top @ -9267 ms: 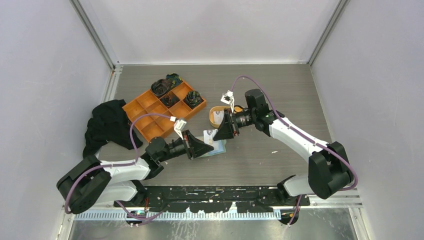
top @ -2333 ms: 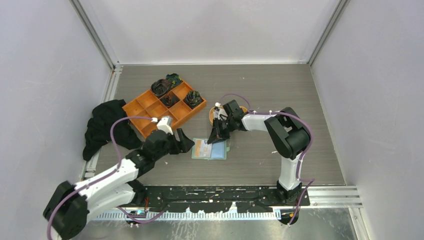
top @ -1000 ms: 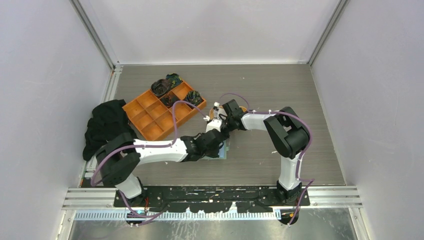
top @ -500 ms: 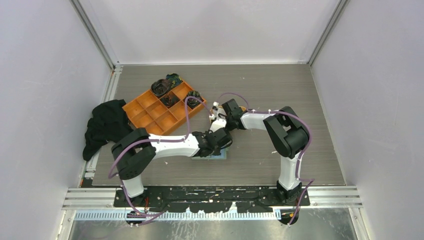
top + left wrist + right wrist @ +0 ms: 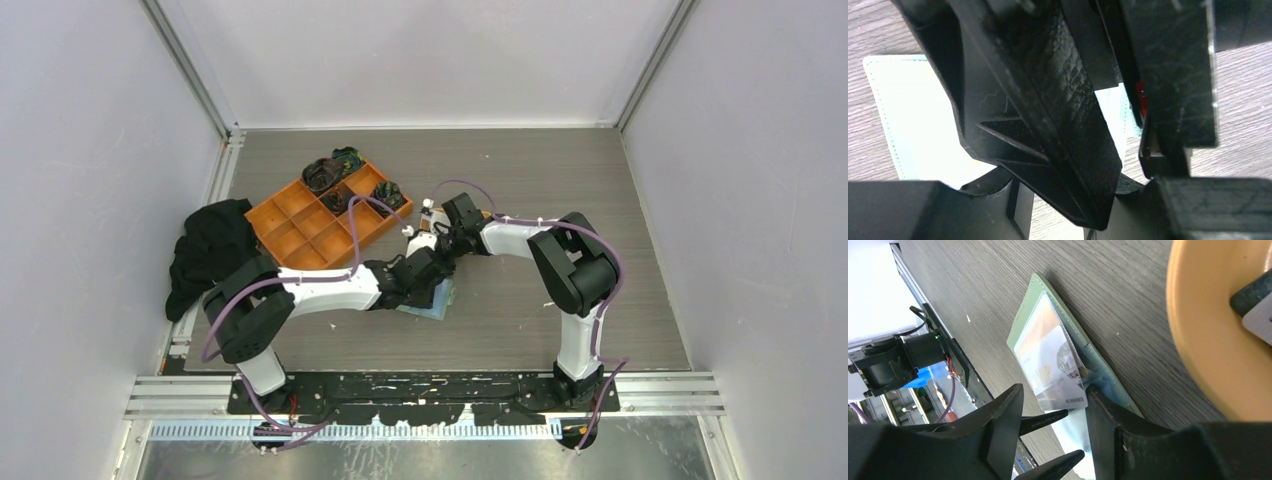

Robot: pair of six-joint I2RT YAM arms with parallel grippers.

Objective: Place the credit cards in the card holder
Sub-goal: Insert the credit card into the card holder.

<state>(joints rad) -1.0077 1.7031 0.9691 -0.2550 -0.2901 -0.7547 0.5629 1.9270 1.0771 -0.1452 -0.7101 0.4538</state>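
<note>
1. Lies open and flat at the middle of the tabletop (image 5: 560,180): green wallet (image 5: 1108,382), mostly hidden under both arms in the overhead view.
2. Sits partway in the wallet's clear pocket: one pale credit card (image 5: 1053,365) with grey print, its near end sticking out of the pocket's mouth.
3. Right jaws: well apart, straddling the card's sticking-out end. One finger (image 5: 1108,425) touches the card's corner and the other stands clear of it, so nothing is clamped.
4. Left jaws: reaching in from the opposite side and pressed close against the right ones. Two pointed tips (image 5: 1055,415) stand apart just beyond the card's end, with nothing seen between them. Own wrist view mostly blocked by black parts, with a patch of pale wallet behind.
5. Just beside the wallet: orange oval dish (image 5: 1198,340), with a pale flat corner (image 5: 1260,315) and a dark piece inside at the picture's edge.
6. Further left: orange compartment tray (image 5: 300,225), with dark items (image 5: 335,172) in its far cells.
7. At the left edge: crumpled black cloth (image 5: 210,250).
</note>
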